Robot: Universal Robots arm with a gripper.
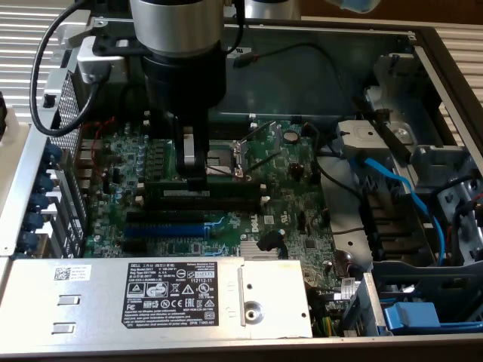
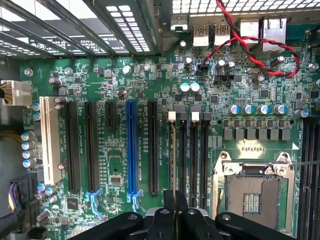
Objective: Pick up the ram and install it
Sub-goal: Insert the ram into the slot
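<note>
Exterior view: the arm reaches straight down into an open computer case (image 1: 434, 45). Its gripper (image 1: 195, 179) sits low over the motherboard (image 1: 302, 196), a little toward the exterior view's left of centre. The claw is pinched nearly together on the ram (image 1: 230, 188), gripping the upper edge of the dark green stick near its middle. The ram stands on its long edge and runs across the frame. It is lined up with the black memory slots (image 1: 219, 204), just in front of the processor socket (image 1: 226, 154). Whether it is pressed fully home in its slot I cannot tell. Closer to the camera lies the blue expansion slot (image 1: 162, 228), apart from the ram. In the lower left of the frame the silver power supply (image 1: 151, 294), with its printed label, covers the board's near edge. Blue cables (image 1: 411, 192) curl through the bay at the exterior view's right.

In the wrist view the black fingers (image 2: 167, 212) meet over one of the memory slots with only a sliver between them. The ram shows edge-on as a thin line along that slot. The blue expansion slot lies parallel, with one black slot between. The processor socket sits on the other side of the memory slots. Red and black wires (image 2: 250, 45) twist across the board near the rear ports.
</note>
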